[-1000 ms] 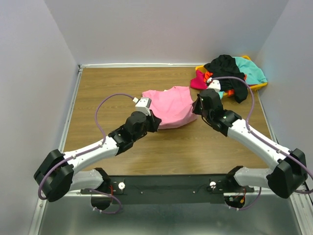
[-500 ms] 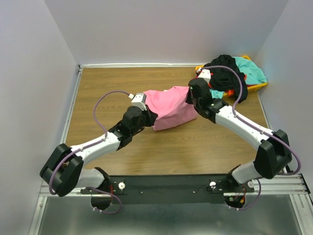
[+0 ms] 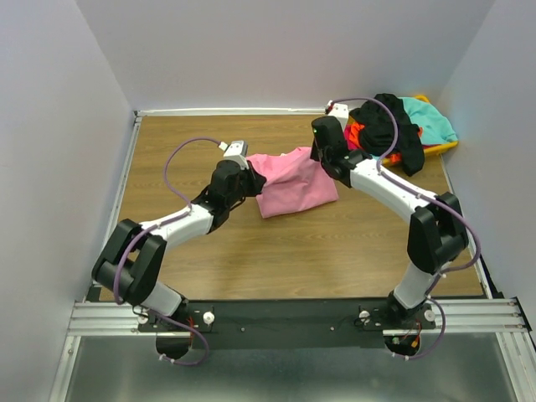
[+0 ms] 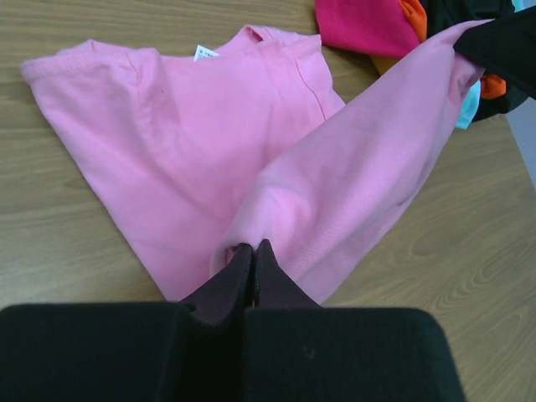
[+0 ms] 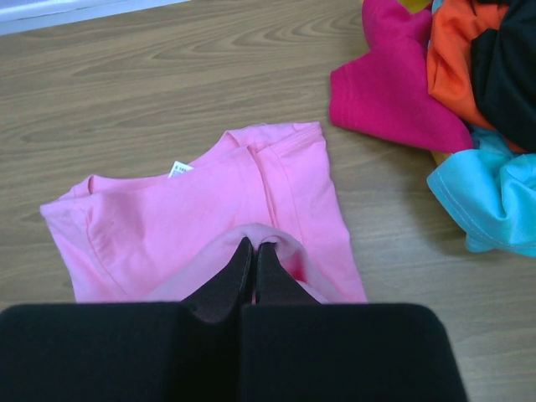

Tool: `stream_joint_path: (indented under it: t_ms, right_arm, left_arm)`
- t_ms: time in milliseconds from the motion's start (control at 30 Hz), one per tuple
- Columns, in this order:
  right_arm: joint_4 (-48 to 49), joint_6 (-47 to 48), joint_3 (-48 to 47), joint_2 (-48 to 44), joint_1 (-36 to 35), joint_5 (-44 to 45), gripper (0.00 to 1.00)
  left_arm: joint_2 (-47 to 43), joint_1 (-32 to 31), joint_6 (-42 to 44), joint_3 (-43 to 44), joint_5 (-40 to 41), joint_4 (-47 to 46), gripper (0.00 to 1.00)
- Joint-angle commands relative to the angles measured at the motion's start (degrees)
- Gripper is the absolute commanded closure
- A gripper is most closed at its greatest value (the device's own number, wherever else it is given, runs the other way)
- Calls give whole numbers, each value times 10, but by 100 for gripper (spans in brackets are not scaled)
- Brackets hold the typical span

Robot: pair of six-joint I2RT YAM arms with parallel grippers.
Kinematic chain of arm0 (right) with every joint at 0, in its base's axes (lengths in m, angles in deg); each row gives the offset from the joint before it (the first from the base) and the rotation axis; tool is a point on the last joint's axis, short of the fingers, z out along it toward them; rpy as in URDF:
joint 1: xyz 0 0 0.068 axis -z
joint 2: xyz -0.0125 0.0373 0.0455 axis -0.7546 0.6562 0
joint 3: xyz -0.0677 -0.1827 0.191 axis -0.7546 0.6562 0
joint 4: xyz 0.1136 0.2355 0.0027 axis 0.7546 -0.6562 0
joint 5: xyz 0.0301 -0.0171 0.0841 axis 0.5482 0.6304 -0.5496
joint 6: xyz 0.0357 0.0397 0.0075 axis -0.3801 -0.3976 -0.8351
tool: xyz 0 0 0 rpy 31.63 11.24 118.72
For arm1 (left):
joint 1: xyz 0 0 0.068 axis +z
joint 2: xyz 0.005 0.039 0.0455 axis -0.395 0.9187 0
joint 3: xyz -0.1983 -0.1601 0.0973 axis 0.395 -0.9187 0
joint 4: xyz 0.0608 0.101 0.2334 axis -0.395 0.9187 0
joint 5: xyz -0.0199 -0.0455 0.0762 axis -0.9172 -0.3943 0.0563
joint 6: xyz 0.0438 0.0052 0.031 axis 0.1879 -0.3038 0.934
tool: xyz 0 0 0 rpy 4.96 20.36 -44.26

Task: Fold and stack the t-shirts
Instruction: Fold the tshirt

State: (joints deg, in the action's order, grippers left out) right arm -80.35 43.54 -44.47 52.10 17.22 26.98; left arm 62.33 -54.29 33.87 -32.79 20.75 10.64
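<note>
1. Top view: the pink t-shirt lies near the middle of the tabletop. The other t-shirts are piled at the far right corner. The left gripper holds its left side and the right gripper its right side, but the right one is farther away.
2. Left wrist: the jaws are closed and pinch a raised pink fold. The neck label lies ahead.
3. Right wrist: the jaws are closed on pink cloth. The collar points to the far edge, so I judge the long axis runs near-to-far.
</note>
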Motion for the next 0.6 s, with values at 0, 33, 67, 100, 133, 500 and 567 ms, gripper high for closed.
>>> stream_joint_path:
  t_ms: [0,33,67,100,133,500,567]
  right_arm:
    - [11,13,-42,37,16,17,100]
    - [11,15,-48,50,18,13,100]
    - [11,16,-52,56,21,12,99]
    - [11,16,-63,62,25,8,99]
    - [11,17,-67,76,27,4,99]
    - [12,19,-127,151,44,-11,99]
    - [13,18,-133,158,45,-13,99]
  left_arm:
    - [30,18,19,33,-38,-21,100]
    - [42,24,20,37,-44,-22,100]
    - [48,32,19,41,-47,-25,100]
    - [52,37,19,46,-49,-26,100]
    - [61,41,18,48,-53,-29,100]
    - [142,82,19,106,-79,-39,100]
    - [159,90,20,113,-81,-40,100]
